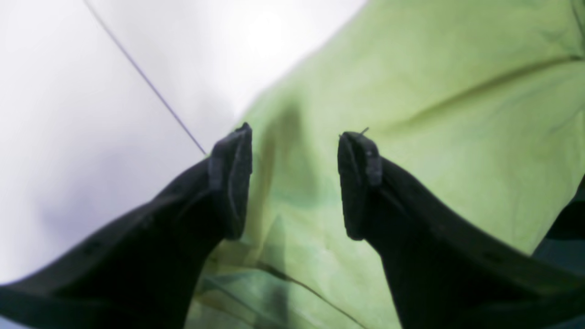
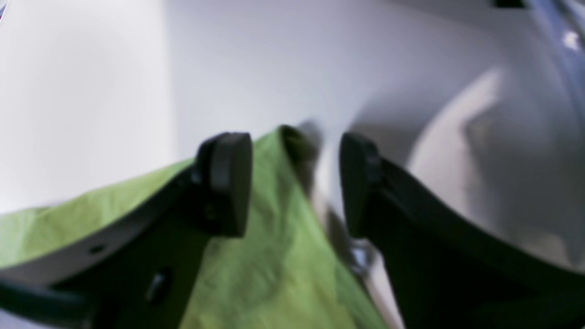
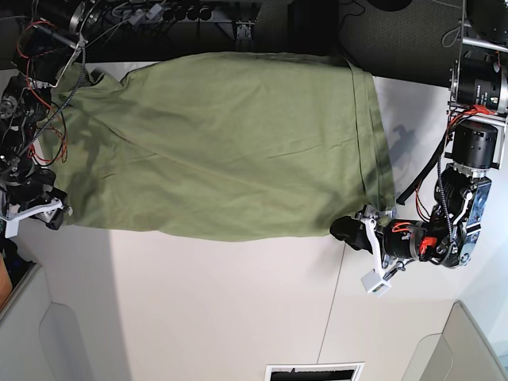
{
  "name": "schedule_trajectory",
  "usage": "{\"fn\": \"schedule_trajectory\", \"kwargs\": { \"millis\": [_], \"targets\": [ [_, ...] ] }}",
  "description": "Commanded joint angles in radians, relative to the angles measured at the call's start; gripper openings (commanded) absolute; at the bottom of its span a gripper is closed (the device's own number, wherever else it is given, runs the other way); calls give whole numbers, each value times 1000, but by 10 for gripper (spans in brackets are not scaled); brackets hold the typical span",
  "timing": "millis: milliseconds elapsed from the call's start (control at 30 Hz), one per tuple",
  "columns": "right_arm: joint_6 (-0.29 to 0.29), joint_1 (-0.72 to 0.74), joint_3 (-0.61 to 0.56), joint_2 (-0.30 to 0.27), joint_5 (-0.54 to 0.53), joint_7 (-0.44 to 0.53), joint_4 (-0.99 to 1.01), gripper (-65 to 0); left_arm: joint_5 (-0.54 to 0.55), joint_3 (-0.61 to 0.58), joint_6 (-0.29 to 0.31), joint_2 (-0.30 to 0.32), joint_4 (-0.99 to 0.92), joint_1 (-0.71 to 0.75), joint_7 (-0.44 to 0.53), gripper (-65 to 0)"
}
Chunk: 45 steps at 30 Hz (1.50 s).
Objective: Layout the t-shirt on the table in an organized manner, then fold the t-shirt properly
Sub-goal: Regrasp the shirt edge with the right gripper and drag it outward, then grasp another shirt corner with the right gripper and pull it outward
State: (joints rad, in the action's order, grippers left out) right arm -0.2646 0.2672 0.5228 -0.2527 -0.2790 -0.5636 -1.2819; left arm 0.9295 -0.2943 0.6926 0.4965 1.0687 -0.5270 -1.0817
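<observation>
T-shirt (image 3: 222, 143) spread flat on table (image 3: 238, 309), claws apart

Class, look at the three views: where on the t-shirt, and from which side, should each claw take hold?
Probably the two corners of the t-shirt nearest the bare table. Each open claw, left and right, already hangs at one; come from the table side, since the cloth lies flat and only edges can be pinched.
</observation>
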Motion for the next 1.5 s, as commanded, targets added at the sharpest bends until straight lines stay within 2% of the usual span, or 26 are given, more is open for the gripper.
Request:
{"fn": "schedule_trajectory", "kwargs": {
  "millis": [0, 133, 267, 467, 500, 567, 667, 800, 967, 1133, 1267, 1367, 1467],
  "targets": [
    [-1, 34, -14, -16, 4, 32, 3, -342, 25, 7, 6, 13, 13, -23, 8, -320],
    [9, 79, -69, -16, 55, 49, 110, -342, 39, 7, 6, 13, 13, -10, 11, -320],
    [111, 98, -97, -16, 89, 60, 176, -342, 30, 7, 6, 14, 13, 7, 15, -320],
    [112, 98, -97, -13, 89, 74, 188, -346, -19, 7, 6, 14, 12, 56, 38, -320],
    [111, 98, -97, -13, 89, 74, 188, -366, -25, 7, 6, 14, 12, 65, 51, -320],
    [106, 98, -98, -13, 89, 74, 188, -470, -30, 7, 6, 13, 12, 80, 77, -320],
    [38, 101, -98, -13, 87, 74, 188, -650, -29, 7, 6, 13, 12, 87, 87, -320],
    [-61, 101, -98, -13, 38, 59, 155, -650, -39, 7, 6, 13, 12, 87, 88, -320],
    [-171, 54, -98, -13, -98, -82, -29, -650, -71, 7, 6, 13, 12, 87, 92, -320],
    [-243, -169, -98, -14, -206, -134, -389, -650, -124, 7, 6, 0, 9, 87, 117, -320],
    [-291, -384, -98, -17, -272, -159, -636, -650, -164, 7, 6, -34, -9, 87, 133, -320],
    [-294, -527, -98, -19, -282, -160, -750, -650, -187, 7, 6, -66, -38, 87, 134, -320],
    [-310, -619, -100, -19, -310, -194, -771, -650, -193, 7, 6, -85, -67, 87, 137, -320]
  ]
}}
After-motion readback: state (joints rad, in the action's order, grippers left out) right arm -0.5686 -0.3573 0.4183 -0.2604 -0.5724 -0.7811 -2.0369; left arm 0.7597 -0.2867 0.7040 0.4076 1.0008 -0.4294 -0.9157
